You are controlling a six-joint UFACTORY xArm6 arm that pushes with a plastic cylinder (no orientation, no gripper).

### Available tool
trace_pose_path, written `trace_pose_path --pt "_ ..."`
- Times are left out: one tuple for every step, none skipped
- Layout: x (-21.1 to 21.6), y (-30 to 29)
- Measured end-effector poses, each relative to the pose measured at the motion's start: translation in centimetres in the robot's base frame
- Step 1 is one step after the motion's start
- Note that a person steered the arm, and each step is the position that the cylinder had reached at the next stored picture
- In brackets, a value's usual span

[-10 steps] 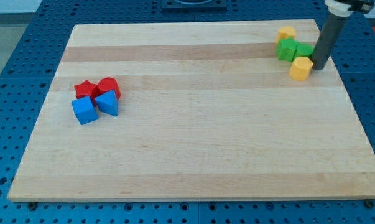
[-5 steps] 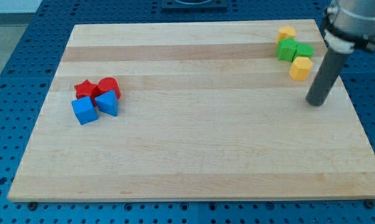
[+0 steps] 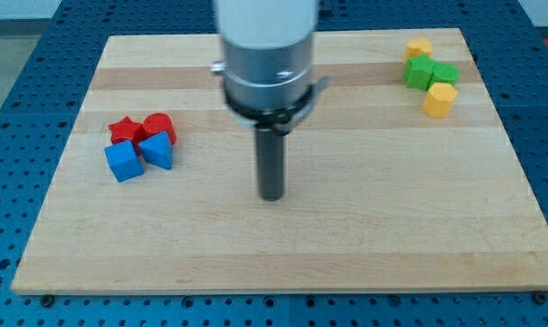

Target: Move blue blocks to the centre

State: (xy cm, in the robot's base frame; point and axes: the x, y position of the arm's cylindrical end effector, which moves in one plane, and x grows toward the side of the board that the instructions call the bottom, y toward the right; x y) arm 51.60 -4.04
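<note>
Hiding no block, my tip (image 3: 271, 196) mid-board, arm top cropped.

The wooden board (image 3: 346, 236) carries red, blue, green and yellow blocks.

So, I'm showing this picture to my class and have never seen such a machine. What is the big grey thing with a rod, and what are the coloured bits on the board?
The grey thing is the end of a robot arm. It has no gripper and holds nothing; it only pushes blocks with my tip, the lower end of the dark rod. There is one camera, looking down at a wooden board.

Near the view's left sit four blocks bunched together: a red star, a red block, a blue cube and a blue block. At the view's top right are two yellow blocks and two green ones.

My tip rests near the board's middle, right of the blue blocks, touching none.
</note>
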Motion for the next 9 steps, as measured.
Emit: trace_pose_path --pt "3.8 -6.1" --pt "6.8 -11.7" --pt "9.8 -16.1" --pt "10.1 -17.4" --pt "5.3 -18.5" --pt "2.0 -20.7" --pt "2.0 -20.7" --pt "-1.8 -20.9" --pt "-2.7 -20.9"
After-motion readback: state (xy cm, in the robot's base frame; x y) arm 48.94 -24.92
